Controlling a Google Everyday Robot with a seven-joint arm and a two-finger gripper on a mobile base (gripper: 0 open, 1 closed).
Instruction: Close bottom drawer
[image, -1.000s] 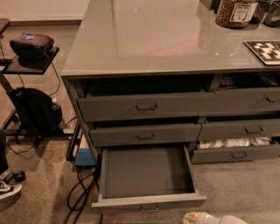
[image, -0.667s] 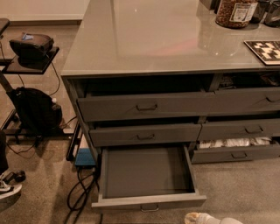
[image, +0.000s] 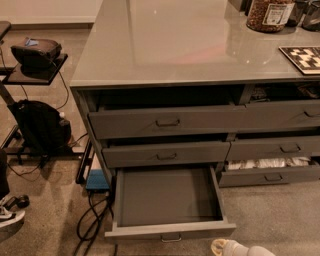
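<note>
The bottom drawer (image: 169, 200) on the left of the grey cabinet is pulled far out. Its flat grey tray is empty and its low front panel (image: 170, 231) carries a small centre bar pull (image: 171, 238). My gripper (image: 235, 247) shows as a pale shape at the bottom edge of the camera view, just in front of and right of the drawer's front right corner, not touching it.
Two taller-fronted drawers (image: 165, 121) sit slightly open above it. At the right, a low drawer (image: 270, 169) shows white bundles. The glossy countertop (image: 190, 40) holds a jar (image: 270, 14) and a checkered board (image: 302, 57). Cables (image: 92, 220), a blue box and a black bag (image: 42, 127) lie on the floor at left.
</note>
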